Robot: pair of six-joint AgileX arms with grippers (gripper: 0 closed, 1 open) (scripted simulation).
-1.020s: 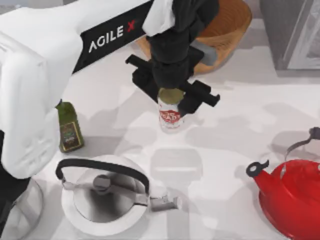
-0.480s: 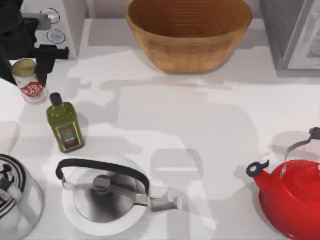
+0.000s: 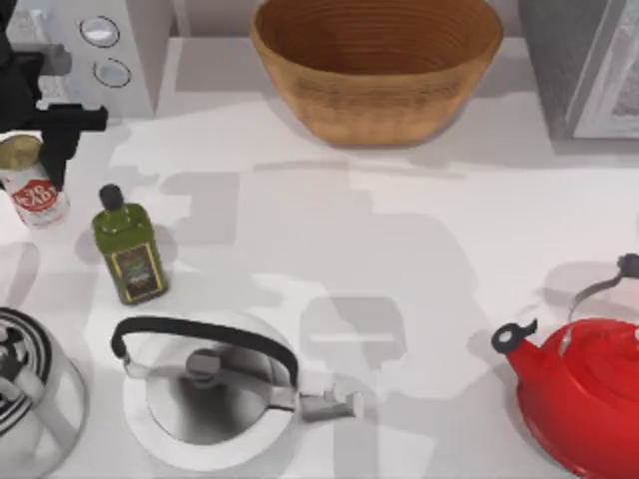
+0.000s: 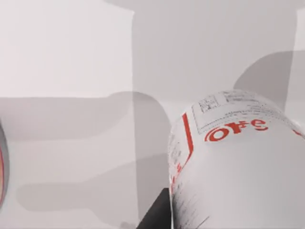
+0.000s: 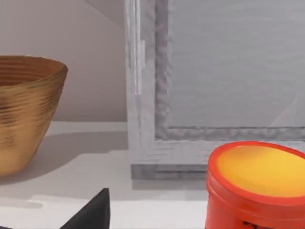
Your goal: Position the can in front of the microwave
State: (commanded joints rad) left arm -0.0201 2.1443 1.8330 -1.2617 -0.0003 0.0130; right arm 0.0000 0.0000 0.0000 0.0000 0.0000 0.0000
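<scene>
While the left end effector (image 3: 35,150) grips the can (image 3: 30,192) at the desk's left edge, just before the microwave (image 3: 95,50), placing looks nearly done; next, lower and release.

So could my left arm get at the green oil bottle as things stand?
Probably not right away: the left gripper is at the table's far left, apparently shut on the can. The oil bottle stands close by with open table between, but the can must go down first.

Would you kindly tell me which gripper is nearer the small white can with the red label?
Left. The left gripper is at the can, by the microwave; the right gripper is near the grey appliance.
</scene>
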